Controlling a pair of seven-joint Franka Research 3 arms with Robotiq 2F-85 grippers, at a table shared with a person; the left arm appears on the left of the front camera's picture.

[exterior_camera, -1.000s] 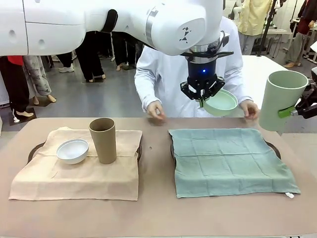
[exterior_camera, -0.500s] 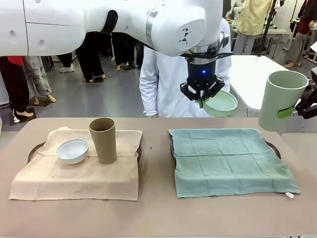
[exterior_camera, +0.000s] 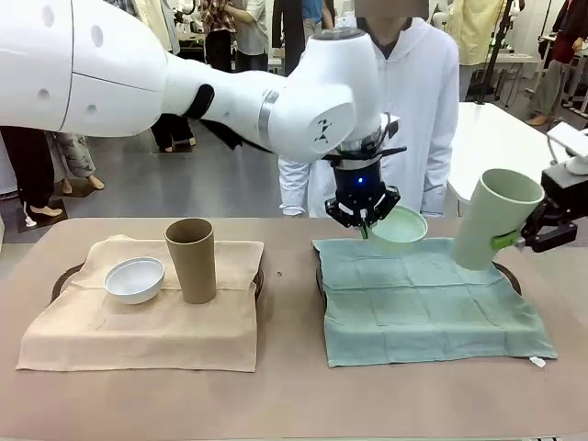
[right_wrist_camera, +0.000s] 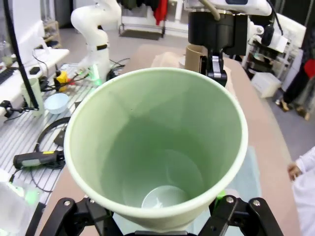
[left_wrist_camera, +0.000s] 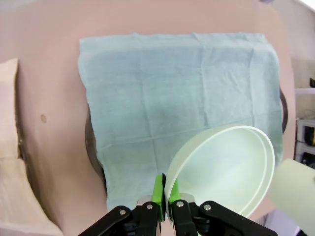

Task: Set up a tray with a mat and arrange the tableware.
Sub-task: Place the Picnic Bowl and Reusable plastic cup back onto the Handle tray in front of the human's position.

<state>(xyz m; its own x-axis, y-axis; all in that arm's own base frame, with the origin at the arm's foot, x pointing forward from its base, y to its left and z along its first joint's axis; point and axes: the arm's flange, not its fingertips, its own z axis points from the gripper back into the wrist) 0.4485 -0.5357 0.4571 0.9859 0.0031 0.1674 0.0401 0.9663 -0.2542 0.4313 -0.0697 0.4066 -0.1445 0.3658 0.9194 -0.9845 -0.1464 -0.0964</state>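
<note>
The left gripper (exterior_camera: 364, 223) has come down since half a second ago and now hangs over the far edge of the green mat (exterior_camera: 432, 299), its jaws pinched on the rim of the mint bowl (exterior_camera: 398, 227), which tilts well above the cloth; the left wrist view shows the green pads (left_wrist_camera: 158, 189) clamping that rim with the bowl's (left_wrist_camera: 224, 169) hollow turned toward the camera. The right gripper (exterior_camera: 524, 232) has dropped too, and the mint cup (exterior_camera: 491, 217) it holds by the wall now leans over the mat's far right corner, where earlier it stood higher and a little further right (whether its base touches the cloth I cannot tell). From the right wrist, the cup's (right_wrist_camera: 157, 147) open mouth faces the lens with the jaws spread around its outside. The left arm's big joint has swung lower as well. The person (exterior_camera: 413, 110) stands upright behind the table's far side. On the left, nothing has shifted: the white bowl (exterior_camera: 134, 279) and the tan cup (exterior_camera: 191, 260) sit side by side on the beige mat (exterior_camera: 138, 322), which drapes over a dark tray (exterior_camera: 66, 276).
</note>
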